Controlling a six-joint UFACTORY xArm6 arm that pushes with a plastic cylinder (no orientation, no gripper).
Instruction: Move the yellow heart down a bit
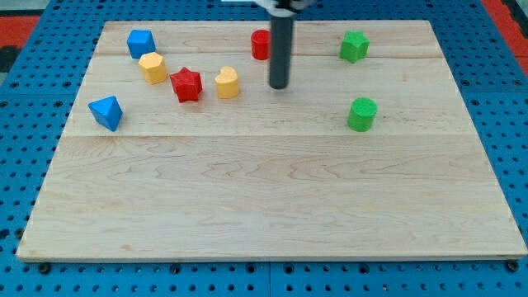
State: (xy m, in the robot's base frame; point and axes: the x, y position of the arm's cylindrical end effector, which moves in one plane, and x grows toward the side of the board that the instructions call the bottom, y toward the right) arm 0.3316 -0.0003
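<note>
My tip [279, 86] rests on the desk [264, 198], just right of the yellow heart [228, 82] (not touching it). My tool is a bare rod, holding nothing. The red star [186, 84] sits beside the heart's left.

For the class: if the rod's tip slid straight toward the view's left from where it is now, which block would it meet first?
Most likely the yellow heart. My tip sits just to its right at about the same height in the view, with bare board between them. The red star lies beyond the heart. Depth is hard to judge, so a near miss is possible.
</note>
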